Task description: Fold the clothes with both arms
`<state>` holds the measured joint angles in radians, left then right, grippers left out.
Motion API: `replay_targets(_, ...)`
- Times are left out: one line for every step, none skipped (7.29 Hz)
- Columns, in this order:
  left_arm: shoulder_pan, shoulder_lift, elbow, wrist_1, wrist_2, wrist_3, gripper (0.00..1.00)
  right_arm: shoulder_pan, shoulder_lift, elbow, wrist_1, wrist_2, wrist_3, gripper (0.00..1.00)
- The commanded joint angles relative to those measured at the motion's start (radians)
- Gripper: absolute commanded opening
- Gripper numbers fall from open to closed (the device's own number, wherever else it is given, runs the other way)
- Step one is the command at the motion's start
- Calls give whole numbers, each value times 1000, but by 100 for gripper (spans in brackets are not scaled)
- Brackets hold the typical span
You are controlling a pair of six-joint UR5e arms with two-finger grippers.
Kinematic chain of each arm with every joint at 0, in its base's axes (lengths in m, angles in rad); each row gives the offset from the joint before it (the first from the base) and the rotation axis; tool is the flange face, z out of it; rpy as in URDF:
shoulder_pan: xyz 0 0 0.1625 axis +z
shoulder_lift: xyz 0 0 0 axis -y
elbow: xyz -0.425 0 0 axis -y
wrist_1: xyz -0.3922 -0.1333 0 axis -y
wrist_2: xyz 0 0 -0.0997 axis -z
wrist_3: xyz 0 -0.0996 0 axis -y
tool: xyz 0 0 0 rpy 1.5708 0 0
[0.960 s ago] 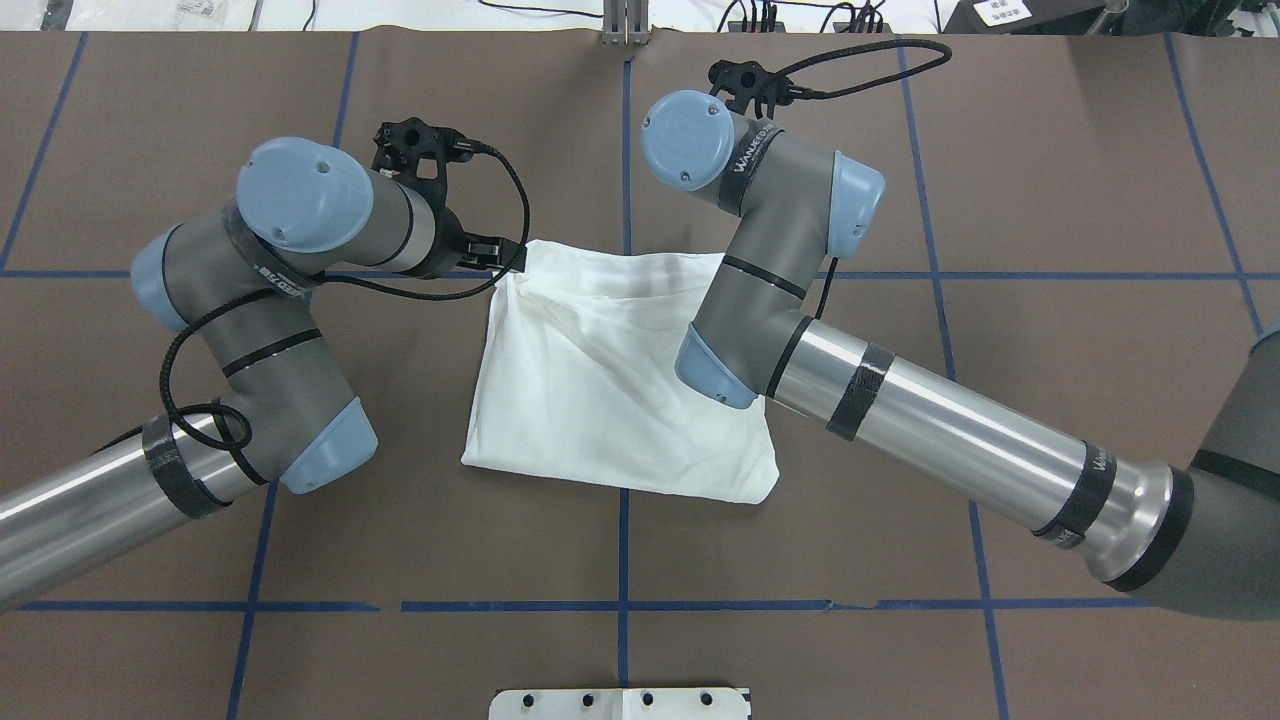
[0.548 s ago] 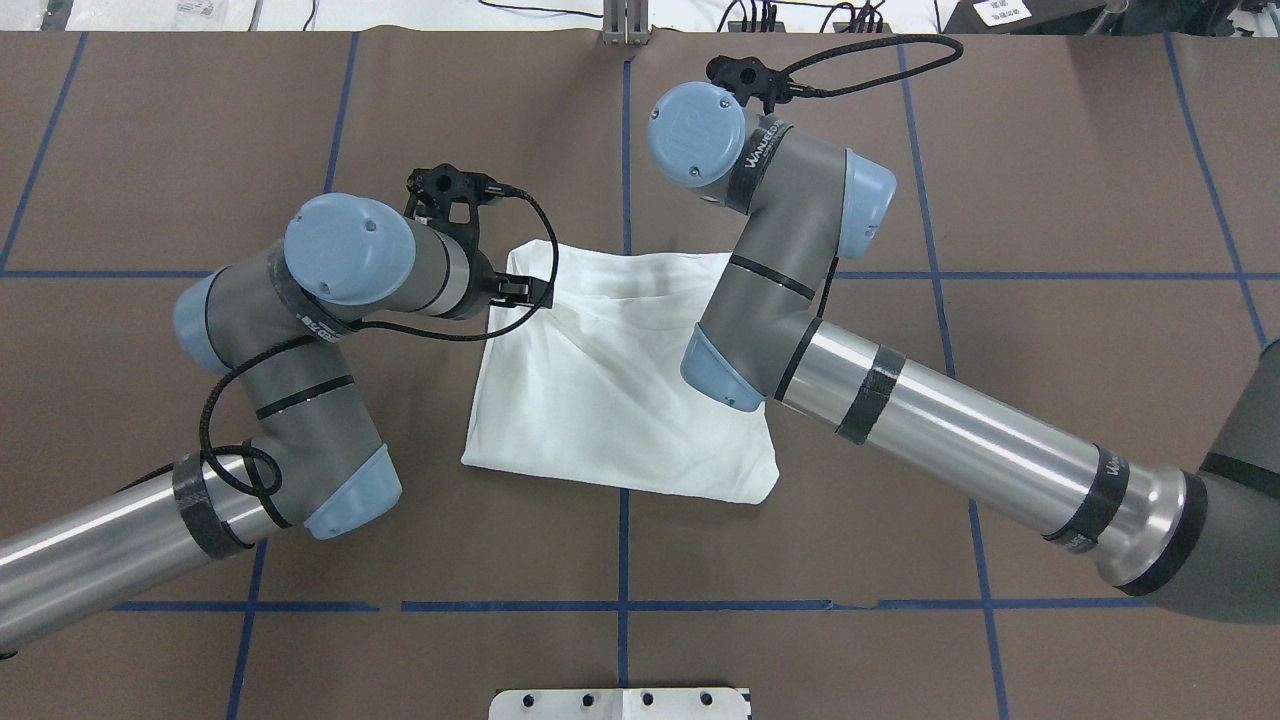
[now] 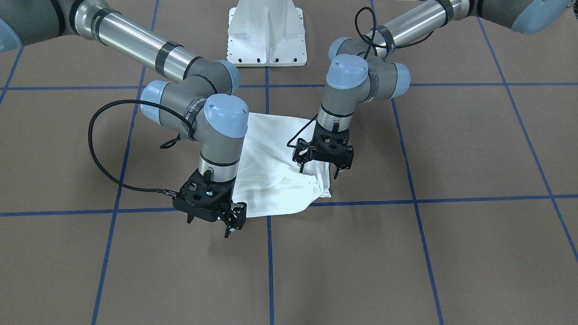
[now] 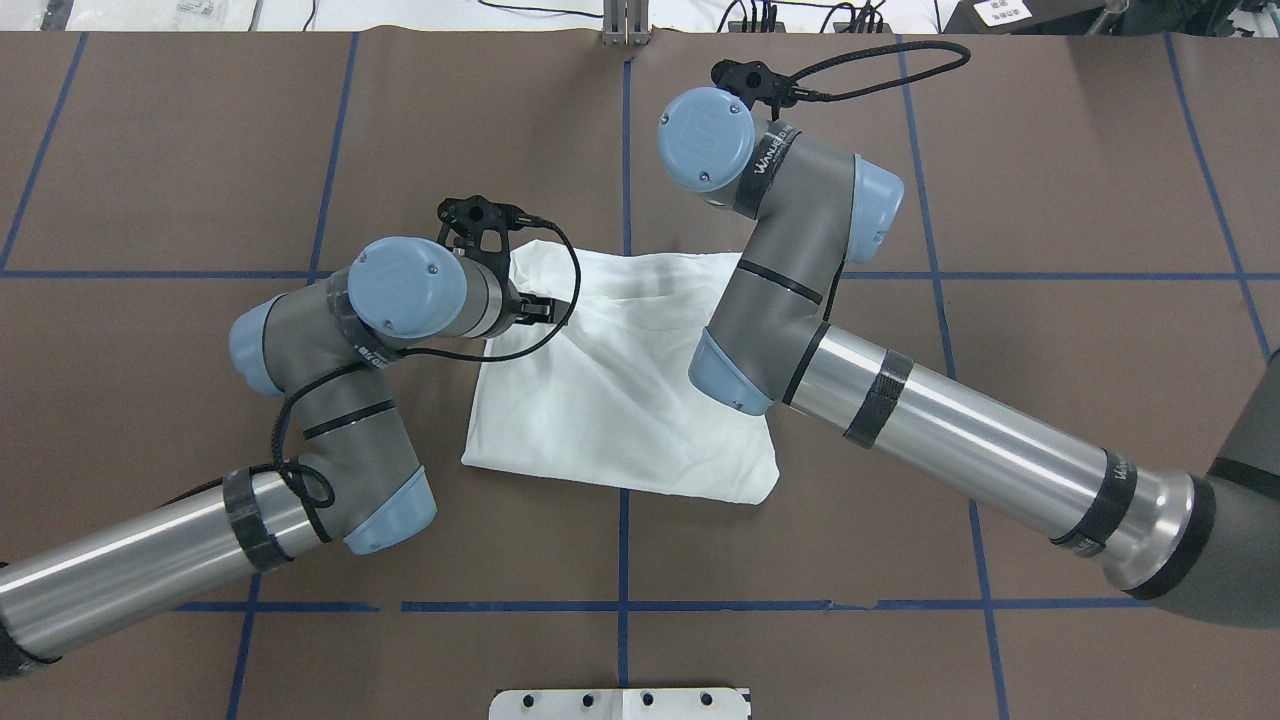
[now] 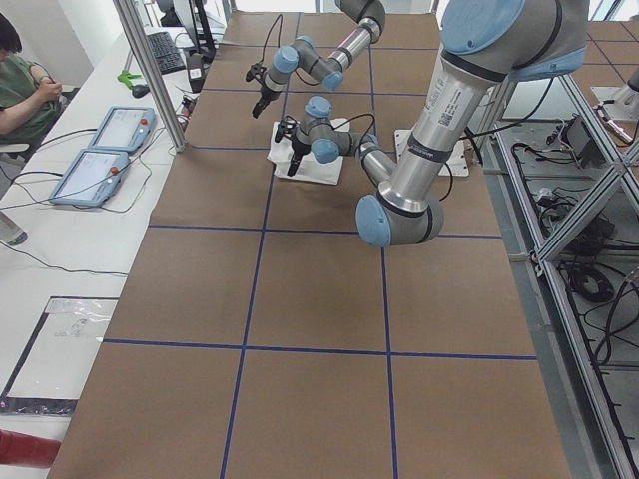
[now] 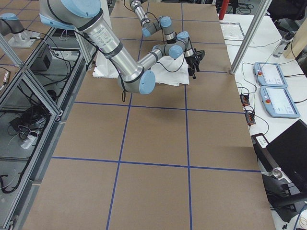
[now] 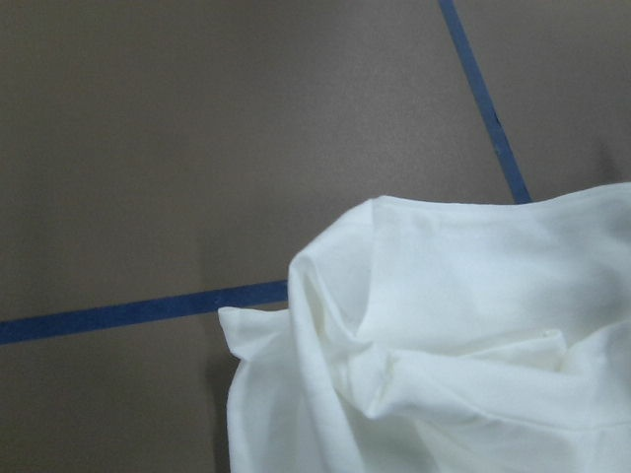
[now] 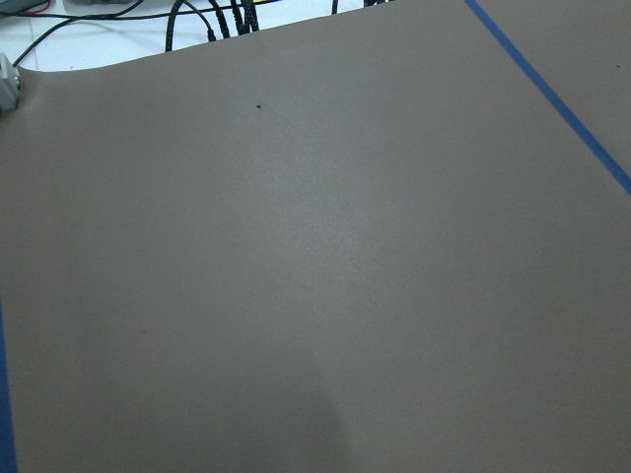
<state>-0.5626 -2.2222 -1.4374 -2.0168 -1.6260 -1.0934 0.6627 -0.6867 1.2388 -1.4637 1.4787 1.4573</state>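
Observation:
The clothes are one white shirt (image 3: pixel 271 149), folded into a rough square (image 4: pixel 610 400) at the table's middle. Its far-left corner is crumpled, which shows up close in the left wrist view (image 7: pixel 444 345). My left gripper (image 3: pixel 319 172) hangs just over that crumpled corner with its fingers spread, open and holding nothing. My right gripper (image 3: pixel 235 223) stands off the shirt's far-right corner above bare table, open, with nothing between its fingers. The right wrist view shows table, with cables and a white surface beyond its edge. In the overhead view both grippers are partly hidden under their wrists.
The white pedestal (image 3: pixel 266 36) stands at the robot's side of the table (image 4: pixel 620 703). The brown tabletop (image 4: pixel 1050 180) carries blue tape lines. In the left side view, a person and tablets (image 5: pixel 110 150) are beyond the table's far edge.
My left arm has swung right and toward the robot, bringing its wrist over the shirt's far-left corner. The right wrist shifted slightly right. The shirt has kept its place.

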Motion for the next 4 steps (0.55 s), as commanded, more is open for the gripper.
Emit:
replay_targets(-81,-159,247,-10,21,-95,100,0,-8,-1,0,0,-2,100)
replay_targets(-139,-177,306,-26,23,-89,100,0,-10,1,0,0,-2,100)
replay_targets(-178,-172,331,-28,37,-62,100,-2,-10,1,0,0,0,100)
replay_targets(-195,-172,327,-31,46,-13,100,-2,-11,1,2,0,3,100)
